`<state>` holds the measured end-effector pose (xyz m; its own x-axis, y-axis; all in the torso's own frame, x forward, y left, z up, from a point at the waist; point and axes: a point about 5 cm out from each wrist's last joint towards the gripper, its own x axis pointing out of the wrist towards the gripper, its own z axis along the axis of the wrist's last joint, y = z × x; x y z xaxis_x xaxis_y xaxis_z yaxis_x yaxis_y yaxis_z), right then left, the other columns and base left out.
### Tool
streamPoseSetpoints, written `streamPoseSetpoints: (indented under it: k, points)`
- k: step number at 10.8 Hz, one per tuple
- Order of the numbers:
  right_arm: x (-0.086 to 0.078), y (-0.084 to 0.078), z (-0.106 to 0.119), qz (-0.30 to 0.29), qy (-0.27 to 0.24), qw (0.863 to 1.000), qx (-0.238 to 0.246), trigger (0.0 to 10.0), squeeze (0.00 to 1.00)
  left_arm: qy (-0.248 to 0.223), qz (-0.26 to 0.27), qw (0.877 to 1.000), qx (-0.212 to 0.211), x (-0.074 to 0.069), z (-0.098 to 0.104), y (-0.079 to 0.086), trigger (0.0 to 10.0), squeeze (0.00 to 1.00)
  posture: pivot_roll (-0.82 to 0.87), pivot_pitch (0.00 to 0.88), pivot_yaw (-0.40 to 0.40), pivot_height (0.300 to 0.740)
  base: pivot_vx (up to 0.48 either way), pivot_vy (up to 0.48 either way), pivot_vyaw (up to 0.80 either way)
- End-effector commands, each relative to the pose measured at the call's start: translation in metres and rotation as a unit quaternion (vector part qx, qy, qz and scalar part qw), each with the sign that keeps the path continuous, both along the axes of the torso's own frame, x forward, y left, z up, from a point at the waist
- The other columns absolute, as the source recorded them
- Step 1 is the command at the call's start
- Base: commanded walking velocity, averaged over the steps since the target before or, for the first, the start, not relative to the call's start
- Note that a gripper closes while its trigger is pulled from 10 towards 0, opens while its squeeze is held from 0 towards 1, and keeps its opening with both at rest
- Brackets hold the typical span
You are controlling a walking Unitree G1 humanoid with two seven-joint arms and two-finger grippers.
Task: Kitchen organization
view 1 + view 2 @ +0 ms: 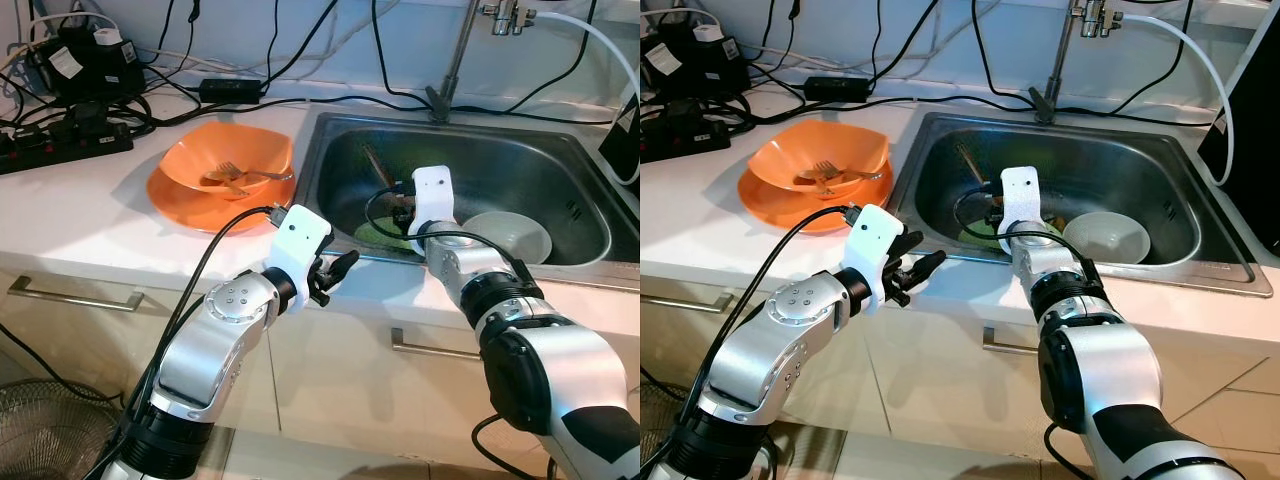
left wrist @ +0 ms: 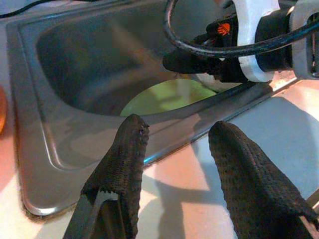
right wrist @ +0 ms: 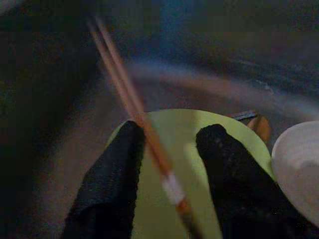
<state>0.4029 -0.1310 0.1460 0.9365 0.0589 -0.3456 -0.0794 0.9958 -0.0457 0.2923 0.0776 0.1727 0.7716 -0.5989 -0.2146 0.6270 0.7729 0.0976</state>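
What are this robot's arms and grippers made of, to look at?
Both arms are silver, rounded metal segments joined by black rings. Each wrist carries a white plastic housing with a black cable looping out. The left gripper and right gripper each have two long black fingers with a textured, fabric-like skin.

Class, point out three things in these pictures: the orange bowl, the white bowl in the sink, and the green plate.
orange bowl [image 1: 190, 165]: left eye view, on its inner wall.
white bowl [image 1: 1110, 240]: right eye view, on its inside.
green plate [image 3: 182, 134]: right wrist view, on its bare face between the fingers.
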Motion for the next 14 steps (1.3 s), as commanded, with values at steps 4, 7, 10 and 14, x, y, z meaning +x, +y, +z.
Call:
streamPoseSetpoints:
  k: [4,7,10,14]
  points:
    - [0.005,-0.006,0.014,-0.017,-0.029,0.999,0.013,10.0,0.0,-0.022,0.007,1.0,0.002,0.0,0.005,0.002,10.0,0.0,0.27,0.03,-0.031,0.74,0.0,0.0,0.0]
    - [0.015,-0.002,0.074,0.003,-0.216,0.975,0.049,10.0,0.0,-0.181,0.07,0.978,0.075,0.007,0.026,0.016,10.0,0.0,0.27,0.043,-0.027,0.74,0.0,0.0,0.0]
    - [0.006,0.0,0.07,0.017,-0.262,0.962,0.067,10.0,0.0,-0.268,0.083,0.95,0.135,0.007,0.034,0.021,10.0,0.0,0.25,0.044,-0.023,0.74,0.0,0.0,0.0]
    - [-0.011,0.0,0.035,-0.017,-0.244,0.964,0.104,10.0,0.0,-0.348,0.064,0.888,0.292,-0.001,0.034,0.038,10.0,0.0,0.26,0.034,-0.019,0.74,0.0,0.0,0.0]
